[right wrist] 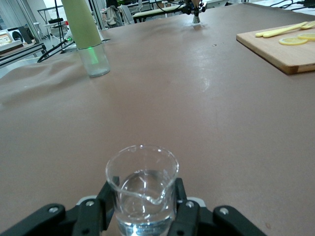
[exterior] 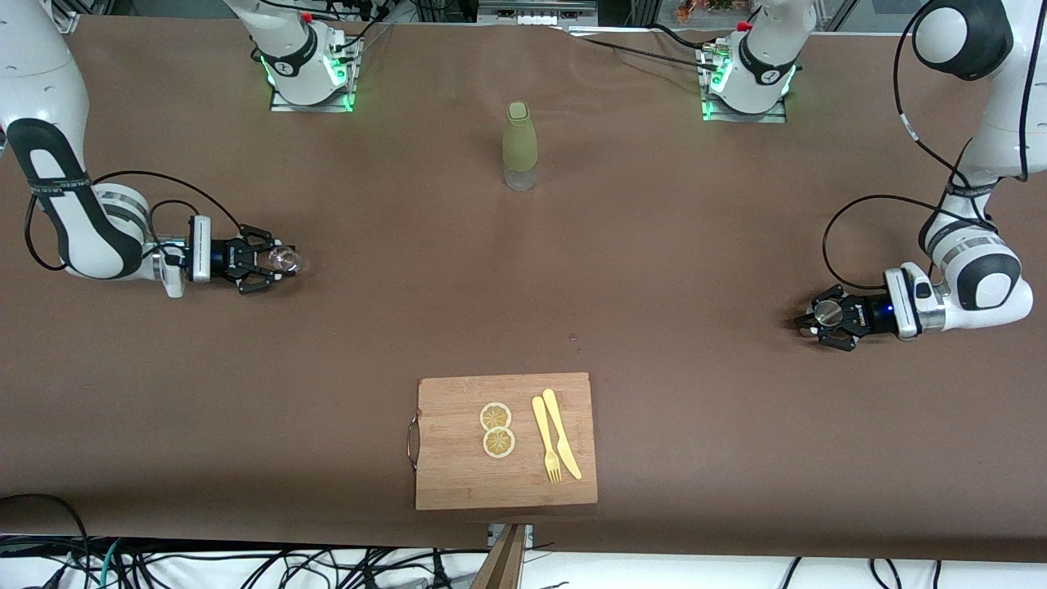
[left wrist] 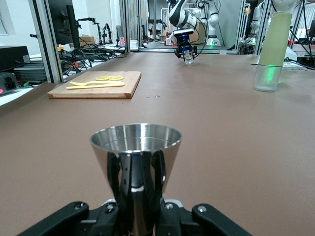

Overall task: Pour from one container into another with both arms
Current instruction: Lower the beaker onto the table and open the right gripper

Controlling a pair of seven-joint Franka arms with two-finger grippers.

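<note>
The tiny clear glass cup (exterior: 287, 260) stands upright low at the table, toward the right arm's end, with my right gripper (exterior: 278, 262) shut on it. In the right wrist view the cup (right wrist: 142, 172) shows a small spout and clear liquid near its bottom, with black fingers (right wrist: 109, 191) on both sides. The small steel jigger (exterior: 829, 311) is toward the left arm's end, upright, with my left gripper (exterior: 820, 316) shut on it. In the left wrist view the jigger (left wrist: 136, 142) opens upward and the fingers (left wrist: 114, 169) clamp its narrow waist.
A tall green-sleeved bottle (exterior: 519, 146) stands mid-table between the two bases. A wooden cutting board (exterior: 458, 483), nearer the front camera, carries two lemon slices (exterior: 496, 429) and a yellow fork and knife (exterior: 554, 442). Bare brown table lies between the two grippers.
</note>
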